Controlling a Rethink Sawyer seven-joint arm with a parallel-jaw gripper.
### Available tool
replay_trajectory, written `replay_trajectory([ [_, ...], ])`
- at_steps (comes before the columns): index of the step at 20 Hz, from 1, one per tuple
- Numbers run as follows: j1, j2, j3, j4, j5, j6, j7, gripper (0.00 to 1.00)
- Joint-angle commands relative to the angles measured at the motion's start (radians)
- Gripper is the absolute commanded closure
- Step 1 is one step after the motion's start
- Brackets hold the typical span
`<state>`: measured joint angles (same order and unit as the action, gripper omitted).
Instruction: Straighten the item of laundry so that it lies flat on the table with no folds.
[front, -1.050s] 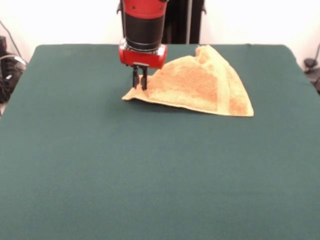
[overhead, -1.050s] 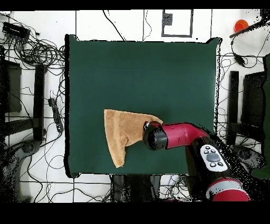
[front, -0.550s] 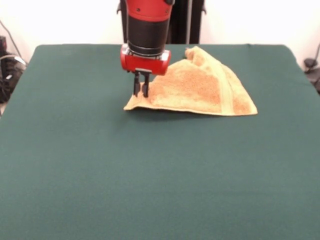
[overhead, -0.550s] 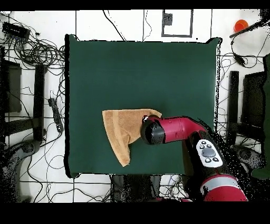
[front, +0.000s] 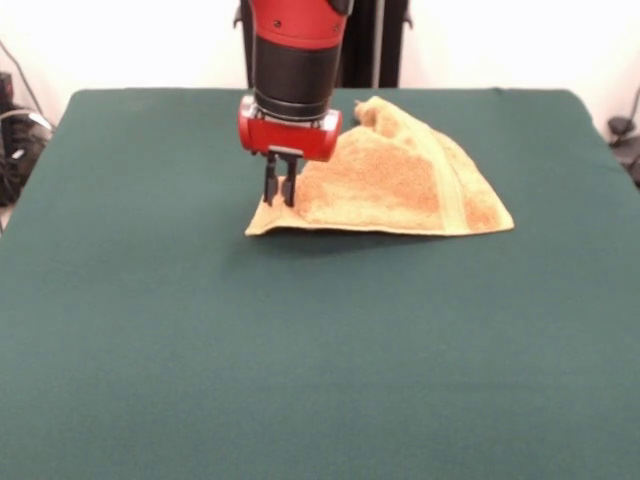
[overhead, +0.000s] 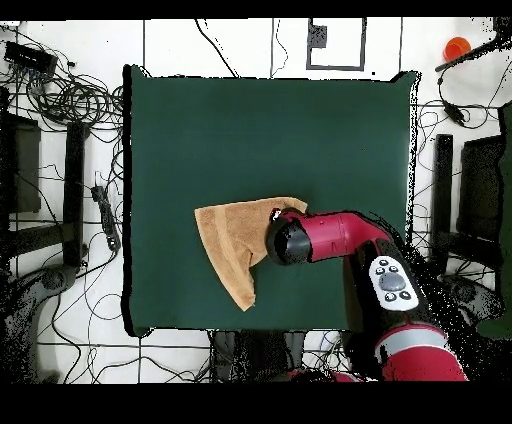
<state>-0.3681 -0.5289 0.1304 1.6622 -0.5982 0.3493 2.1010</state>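
- The tabletop (front: 150, 330), covered in plain dark green cloth, fills most of the front view; its left stretch and the whole near part carry nothing but the cloth.
- Left of centre in that view, the red and black arm comes down from above, ending in a red collar with the hand (front: 279, 200) pointing straight down.
- The hand's two dark fingers stand close together with the towel's left corner pinched between them, just above the tabletop.
- The towel (front: 400, 180), golden tan-orange and fluffy, lies toward the far side of the tabletop, starting at the hand and reaching right past centre.
- It is folded into a rough triangle: a long near edge on the cloth, a peak bunched up at the far side beside the arm, and a pointed right corner lying flat.
- A smoother woven band runs down the towel's right part, from the peak to the near edge.
- In the overhead view the arm covers one corner of the towel (overhead: 232, 245), which spreads away from it as a wedge on the tabletop (overhead: 270, 130).
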Motion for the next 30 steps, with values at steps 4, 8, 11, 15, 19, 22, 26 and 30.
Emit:
replay_trajectory([
  [4,0.028,0.091,0.054,-0.096,-0.01,0.091,-0.048,1.0],
  [8,0.033,0.095,0.043,-0.106,0.009,0.094,-0.017,1.0],
  [11,0.026,0.089,0.043,-0.088,0.015,0.099,-0.017,1.0],
  [15,0.03,0.086,0.04,-0.083,0.024,0.083,0.007,1.0],
  [19,0.031,0.088,0.041,-0.089,0.034,0.072,0.023,1.0],
  [22,0.035,0.085,0.039,-0.095,0.045,0.078,0.034,1.0],
  [26,0.04,0.076,0.024,-0.078,0.058,0.068,0.067,1.0],
  [30,0.042,0.082,0.016,-0.057,0.095,0.011,0.133,1.0],
])
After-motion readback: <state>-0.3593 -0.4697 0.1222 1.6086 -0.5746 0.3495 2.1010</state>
